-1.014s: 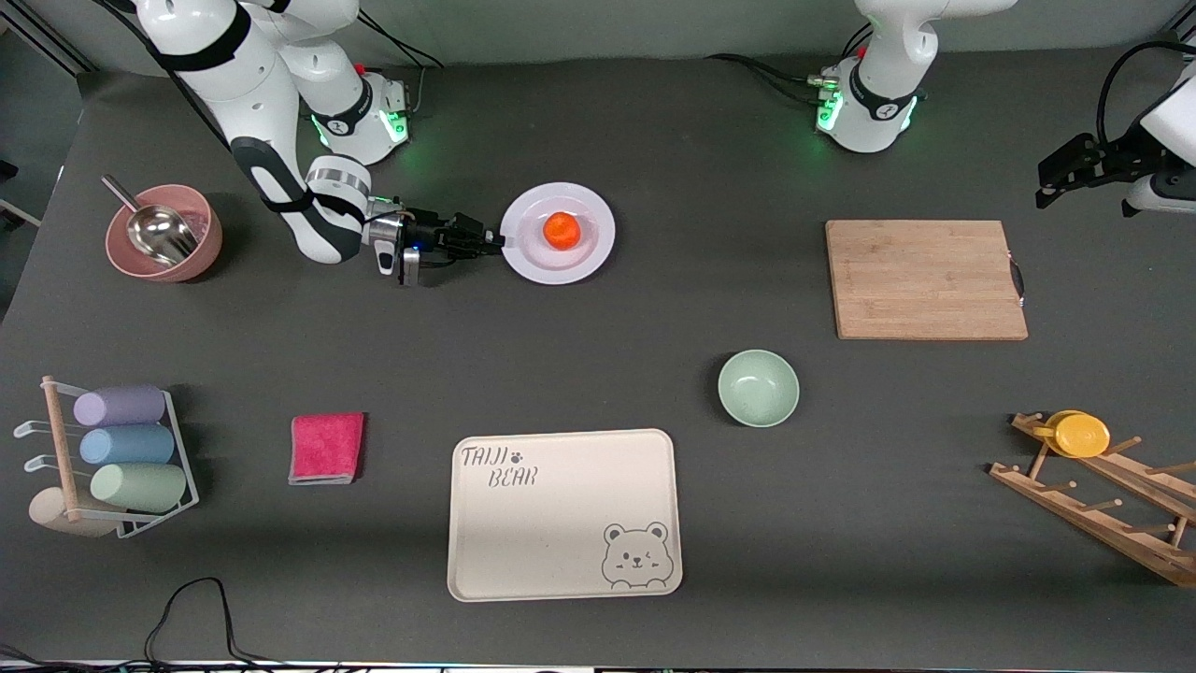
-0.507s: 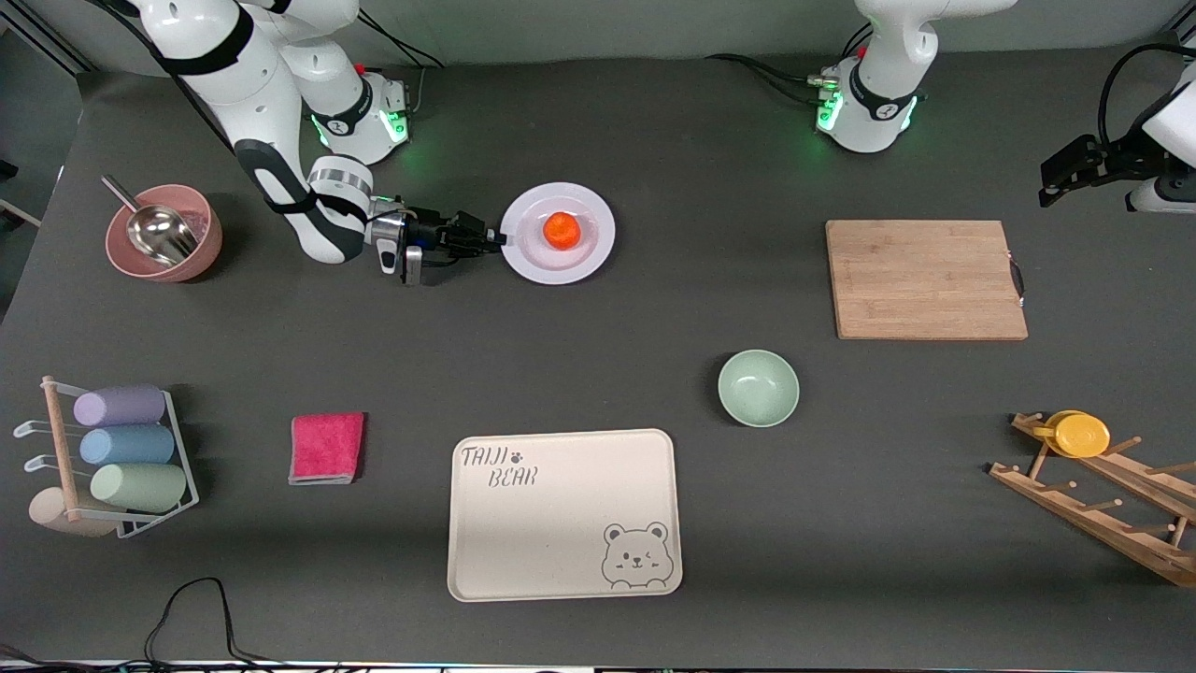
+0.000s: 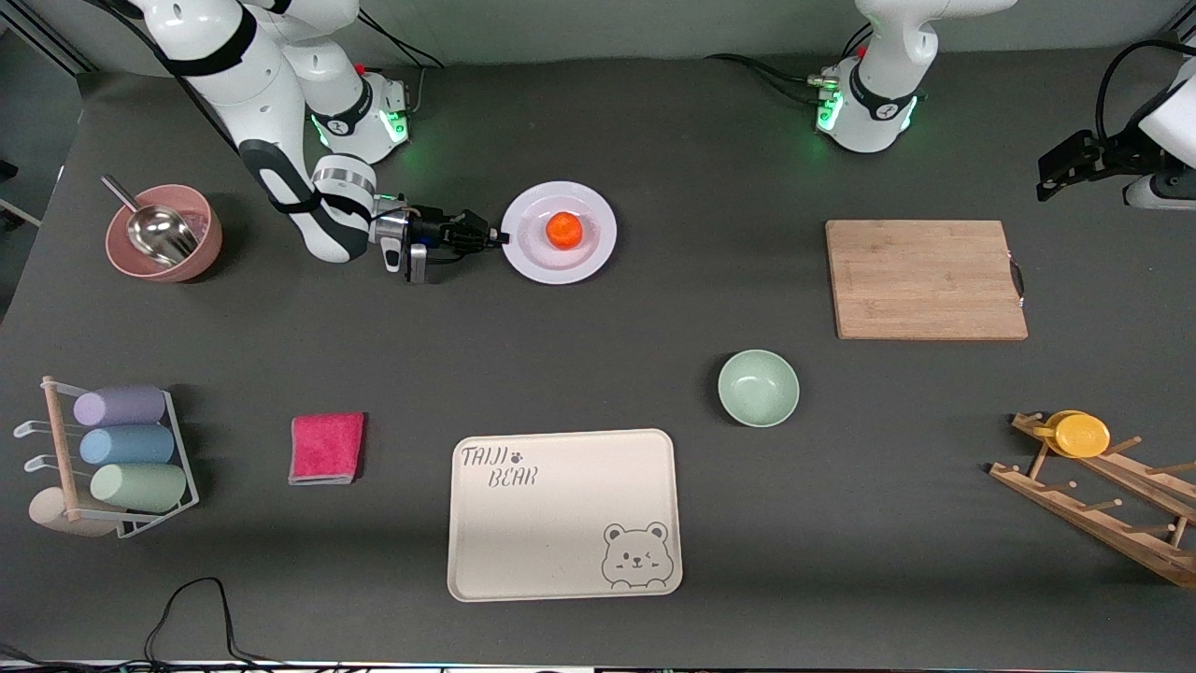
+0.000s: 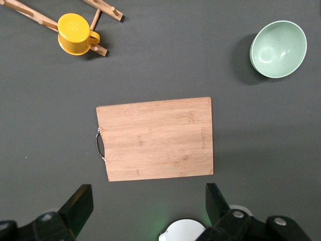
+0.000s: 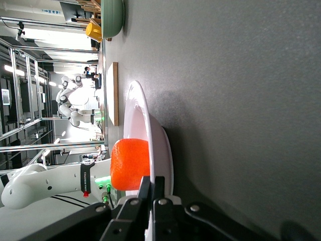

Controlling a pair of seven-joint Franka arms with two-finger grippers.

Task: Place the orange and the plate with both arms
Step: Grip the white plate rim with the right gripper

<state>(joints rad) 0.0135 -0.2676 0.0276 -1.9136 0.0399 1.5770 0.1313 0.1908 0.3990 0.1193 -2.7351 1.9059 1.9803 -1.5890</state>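
We note the dark table [image 3: 598, 365] first. On it, nearest the front camera, sits the cream bear tray [image 3: 564, 514]; the bamboo cutting board [image 3: 925, 279] lies toward the left arm's end, and the mint-green bowl [image 3: 758, 387] lies between the two, closer to the tray.

The lavender-white plate [image 3: 587, 257] sits farther from the front camera than the tray, toward the right arm's end. The orange [image 3: 562, 229] rests in its well, slightly off centre.

Right gripper [image 3: 497, 239]: it comes in low from the side, and its jaws are pinched onto the plate's rim on the edge facing the right arm's base. The right wrist view shows the two fingers [image 5: 150, 193] closed together on the rim, with the orange [image 5: 129, 164] just above them in the dish.

Left gripper [image 3: 1060, 173]: it hangs high off the left arm's end of the table and waits, its jaws spread wide with nothing between them. Its wrist view looks down on the cutting board [image 4: 155, 138].

Risks, in our judgement:
- The rim pinch holds one edge only, so a lift may let the plate sag or pivot in the fingers.
- Any tilt, or a quick start, could roll the orange off, since the dish is shallow.
- A thin bite on a smooth rim may slip.
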